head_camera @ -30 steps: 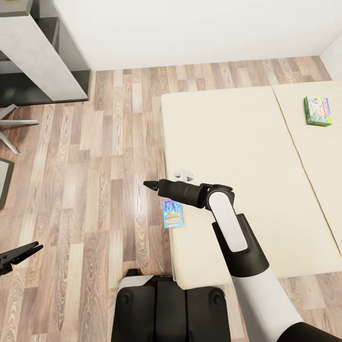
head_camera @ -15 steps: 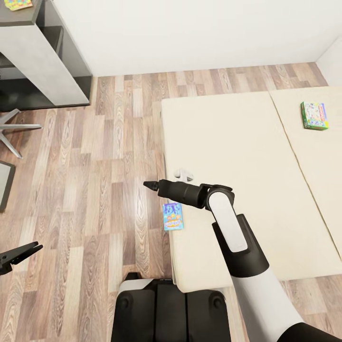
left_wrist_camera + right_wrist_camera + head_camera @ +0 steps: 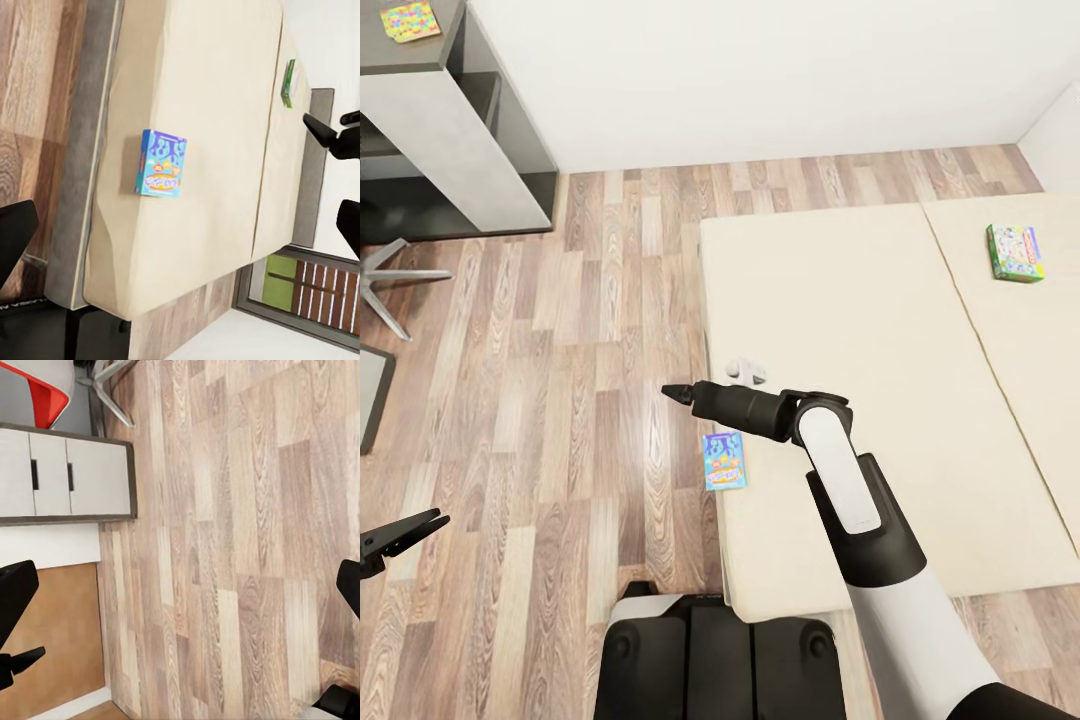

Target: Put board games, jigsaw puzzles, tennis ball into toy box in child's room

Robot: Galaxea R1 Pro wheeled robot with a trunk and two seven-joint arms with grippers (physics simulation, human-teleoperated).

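Note:
A blue-purple board game [image 3: 724, 460] lies on the beige bed [image 3: 860, 320] at its near left edge, also seen in the left wrist view [image 3: 161, 163]. A green-edged board game [image 3: 1015, 252] lies far right on the mattress. One jigsaw puzzle [image 3: 410, 19] rests on the table's dark top [image 3: 435, 50] at the upper left. My right gripper [image 3: 676, 391] hovers over the floor just left of the bed, above the blue game, open and empty. My left gripper [image 3: 410, 530] hangs open and empty at the lower left over the floor.
Wood-plank floor [image 3: 560, 400] runs between the bed and the table. Chair legs [image 3: 390, 280] and a grey panel [image 3: 370, 390] sit at the left edge. A small white fitting [image 3: 746, 371] juts from my right wrist. My base [image 3: 710, 650] is below.
The whole head picture has shifted down, so the camera has moved; the puzzle on the dark top has come fully into view. Both arms hold the same pose.

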